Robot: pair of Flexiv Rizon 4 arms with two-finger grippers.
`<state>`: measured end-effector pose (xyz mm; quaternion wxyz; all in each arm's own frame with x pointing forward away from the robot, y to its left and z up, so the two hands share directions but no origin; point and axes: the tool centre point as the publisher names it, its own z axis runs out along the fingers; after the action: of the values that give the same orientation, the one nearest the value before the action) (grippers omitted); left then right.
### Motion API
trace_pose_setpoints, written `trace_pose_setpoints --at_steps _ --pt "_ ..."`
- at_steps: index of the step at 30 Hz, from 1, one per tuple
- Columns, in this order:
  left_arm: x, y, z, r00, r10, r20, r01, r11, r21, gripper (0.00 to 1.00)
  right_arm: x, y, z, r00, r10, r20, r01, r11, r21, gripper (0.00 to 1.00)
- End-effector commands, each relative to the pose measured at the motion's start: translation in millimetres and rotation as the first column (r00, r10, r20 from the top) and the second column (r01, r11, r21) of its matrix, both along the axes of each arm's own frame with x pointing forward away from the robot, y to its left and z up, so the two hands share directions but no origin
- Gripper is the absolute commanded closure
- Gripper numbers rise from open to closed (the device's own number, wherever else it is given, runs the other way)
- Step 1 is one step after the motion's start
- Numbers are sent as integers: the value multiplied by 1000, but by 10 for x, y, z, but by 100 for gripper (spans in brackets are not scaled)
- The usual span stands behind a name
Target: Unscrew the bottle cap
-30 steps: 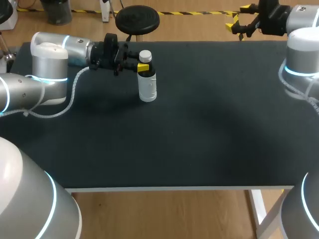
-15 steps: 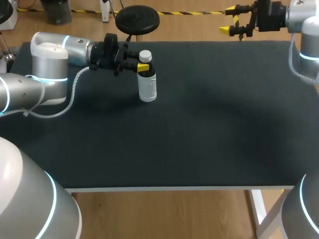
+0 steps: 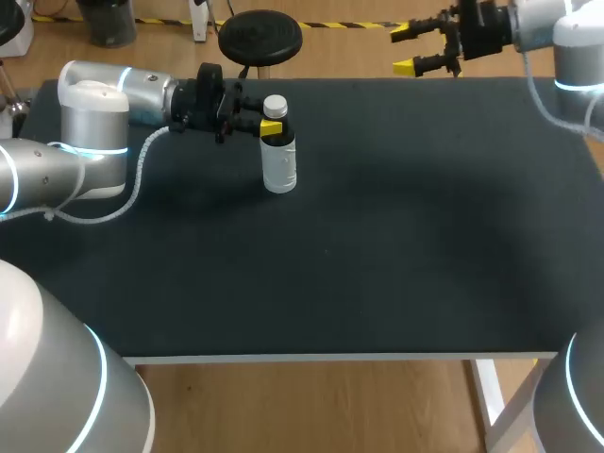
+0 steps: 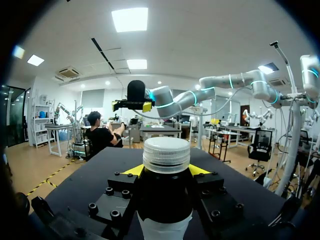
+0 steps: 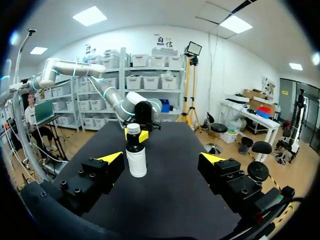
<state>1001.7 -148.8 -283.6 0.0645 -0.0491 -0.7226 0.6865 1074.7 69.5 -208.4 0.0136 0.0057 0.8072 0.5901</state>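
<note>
Left gripper is clamped on the dark neck of the bottle, just under the white cap, which is on. The bottle stands upright on the black table, far-left part. Right gripper hangs wide open over the far edge, well apart from the bottle and facing it.

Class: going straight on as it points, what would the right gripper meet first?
Probably the bottle, standing ahead of the right gripper's open fingers, held by the left gripper; depth unclear.
</note>
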Motion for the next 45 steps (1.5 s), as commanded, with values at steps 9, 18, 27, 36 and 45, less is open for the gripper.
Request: trace_pose_setpoints --at_steps 9,18,27,36,45 --pt "7 1 -8 1000 -2 0 2 1000 -2 100 13 395 -111 994 100 -37 -100 995 14 0" --pt "7 1 -8 1000 -2 0 2 1000 -2 100 -6 620 -209 1000 -11 -13 10 999 -37 0" --pt "7 1 -8 1000 -2 0 2 1000 -2 100 -79 781 -243 997 -78 13 78 997 -20 0" --pt "7 1 -8 1000 -2 0 2 1000 -2 100 -120 978 -303 999 -46 -10 46 999 -28 0" --pt "7 1 -8 1000 -2 0 2 1000 -2 100 -130 1020 -304 999 -39 -34 36 997 -61 0"
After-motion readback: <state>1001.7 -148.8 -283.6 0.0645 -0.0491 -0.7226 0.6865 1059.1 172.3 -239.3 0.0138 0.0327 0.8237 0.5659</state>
